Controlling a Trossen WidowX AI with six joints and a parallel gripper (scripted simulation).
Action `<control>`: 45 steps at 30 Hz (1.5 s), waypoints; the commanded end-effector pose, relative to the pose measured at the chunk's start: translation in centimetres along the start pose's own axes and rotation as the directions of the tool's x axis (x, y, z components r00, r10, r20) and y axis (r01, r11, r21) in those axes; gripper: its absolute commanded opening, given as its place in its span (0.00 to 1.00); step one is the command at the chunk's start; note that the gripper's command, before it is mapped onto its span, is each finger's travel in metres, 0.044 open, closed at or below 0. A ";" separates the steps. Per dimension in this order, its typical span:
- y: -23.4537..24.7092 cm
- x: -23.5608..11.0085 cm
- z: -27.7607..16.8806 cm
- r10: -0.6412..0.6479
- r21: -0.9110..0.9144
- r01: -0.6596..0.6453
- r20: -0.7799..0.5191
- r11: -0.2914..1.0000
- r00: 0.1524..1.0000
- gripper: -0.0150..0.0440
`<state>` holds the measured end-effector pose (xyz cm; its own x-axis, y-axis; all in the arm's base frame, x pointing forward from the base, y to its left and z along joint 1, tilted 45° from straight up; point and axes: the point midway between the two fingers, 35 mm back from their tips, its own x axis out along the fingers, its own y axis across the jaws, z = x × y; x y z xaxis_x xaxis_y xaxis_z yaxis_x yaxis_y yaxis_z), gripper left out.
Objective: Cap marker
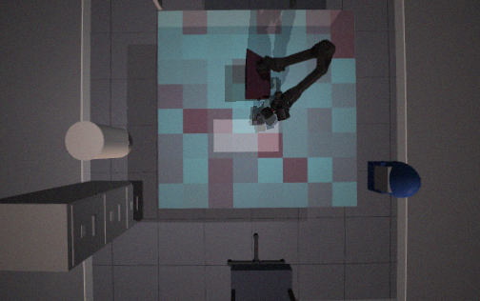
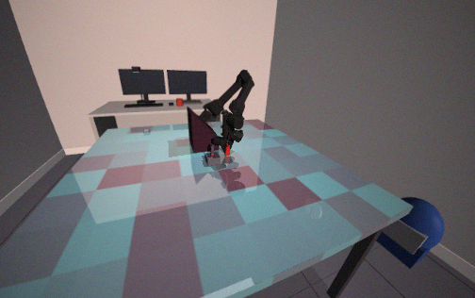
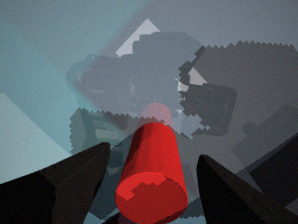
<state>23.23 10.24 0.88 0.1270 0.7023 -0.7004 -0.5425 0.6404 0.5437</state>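
Note:
The red cap (image 3: 153,179) (image 2: 228,150) stands on the table between my two dark fingers. In the wrist view I see a gap on each side of it. My gripper (image 3: 153,156) (image 2: 227,147) (image 1: 270,114) is open and low around the cap, close to the table top. Just left of the cap in the exterior view, the grey holder block (image 2: 215,162) stands with the marker (image 2: 214,152) upright in it, mostly hidden by the arm. From above, the arm covers the cap, but the block shows just left of the gripper.
A dark maroon upright panel (image 2: 200,132) (image 1: 257,73) stands just behind the holder block. The checkered table (image 2: 155,236) (image 1: 190,181) has a desk with two monitors (image 2: 162,82) beyond its far edge and a blue chair (image 2: 421,226) at the right.

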 end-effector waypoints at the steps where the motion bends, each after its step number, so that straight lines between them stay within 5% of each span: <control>1: 0.0 0.5 -0.3 -0.001 0.011 0.001 -0.005 1.000 1.000 0.68; 5: 0.0 0.5 -0.2 -0.001 0.011 0.001 -0.005 1.000 1.000 0.50; 15: 0.1 0.5 -0.2 -0.001 0.011 0.001 -0.005 1.000 1.000 0.39; 18: 0.1 0.2 -0.2 -0.002 0.011 0.002 -0.006 1.000 1.000 0.25; 45: 0.0 -5.2 -0.1 -0.004 0.010 0.004 -0.007 1.000 1.000 0.25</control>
<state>22.40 6.99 3.72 0.1145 0.6934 -0.7114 -0.5239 0.6506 0.5498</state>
